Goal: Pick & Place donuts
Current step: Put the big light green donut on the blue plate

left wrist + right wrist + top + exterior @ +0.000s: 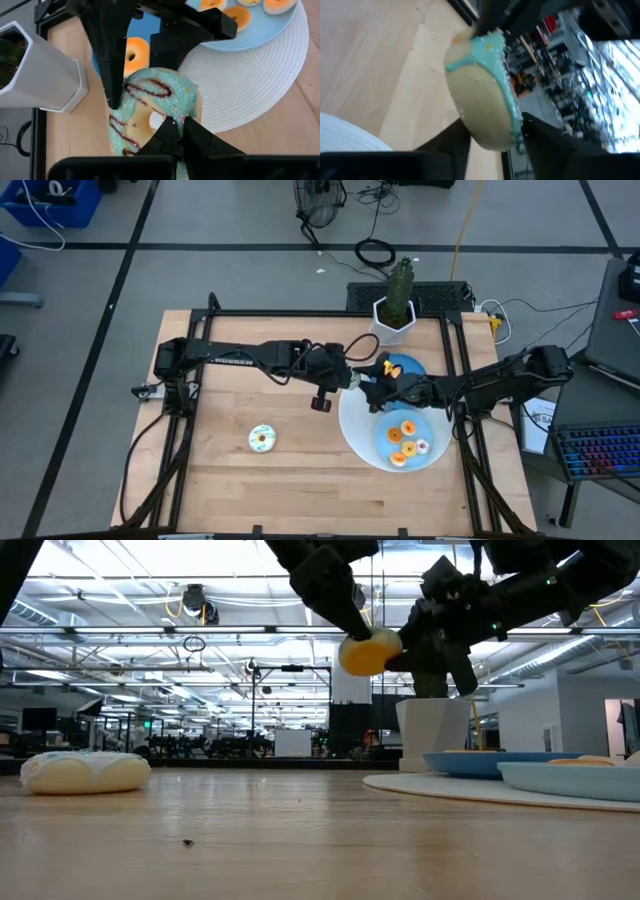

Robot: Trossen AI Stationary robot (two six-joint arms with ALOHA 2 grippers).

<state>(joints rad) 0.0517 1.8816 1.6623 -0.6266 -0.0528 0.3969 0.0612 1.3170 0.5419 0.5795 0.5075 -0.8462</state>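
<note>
High view: teal-iced ring donut with chocolate drizzle (385, 367) (362, 377) held aloft over the wooden table (220, 480), at the rim of the round white woven mat (350, 425). Meets there between left end effector, reaching in from the left, and right end effector (386, 388), reaching in from the right. Equally near for both. Mostly covered by dark fingers here.

Low view: donut (368, 652) well above the table, tilted, iced face up and plain underside down. Contact points lost in silhouette.

Left wrist view: iced face of the donut (150, 110) turned toward this camera. Left end effector (177, 131) narrow, pinching the near rim by the hole. Right arm's fingers straddle the far side. Beyond, a pale blue plate (260, 37) bearing orange donuts, partly cut off.

Right wrist view: donut (482, 90) seen edge-on, filling the gap of the right end effector (492, 145), not yet clamped across its thickness. Likely a handover; the left grip still bears the weight.
</note>
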